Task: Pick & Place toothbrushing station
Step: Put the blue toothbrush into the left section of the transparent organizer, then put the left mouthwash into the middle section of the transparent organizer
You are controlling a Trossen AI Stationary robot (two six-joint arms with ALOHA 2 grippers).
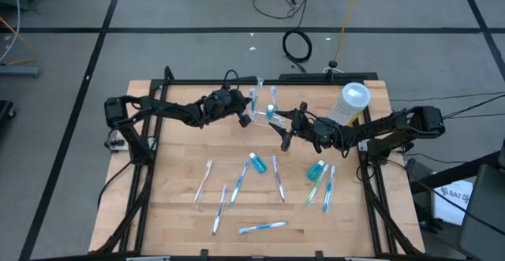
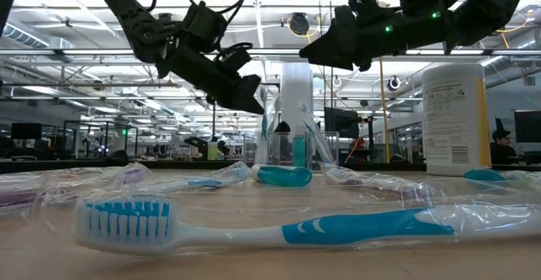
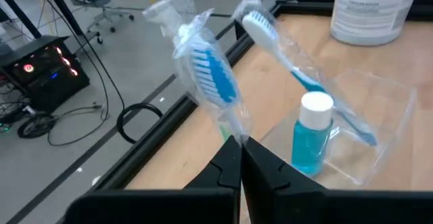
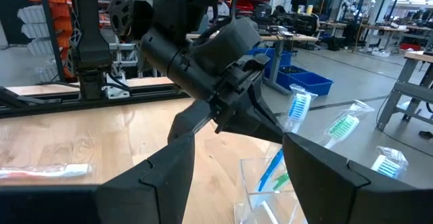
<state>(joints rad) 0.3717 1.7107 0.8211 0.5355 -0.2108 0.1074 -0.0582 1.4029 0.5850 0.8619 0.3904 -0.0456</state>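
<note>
Left gripper (image 3: pixel 238 158) is clamped on a plastic-wrapped blue toothbrush (image 3: pixel 211 75), held with its handle down in the toothbrushing station (image 3: pixel 379 126) at the table's (image 1: pixel 173 206) far edge. Right gripper (image 4: pixel 233 158) hovers part open and empty, close on the station's other side. Inside also stand a wrapped toothbrush (image 3: pixel 298 55) and a blue mouthwash bottle (image 3: pixel 311 136).

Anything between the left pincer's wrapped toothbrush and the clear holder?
Nothing visible. The left pincer is shut on a wrapped toothbrush standing in the toothbrushing station, which already holds another toothbrush and a blue bottle. The open right pincer hovers nearby.
</note>
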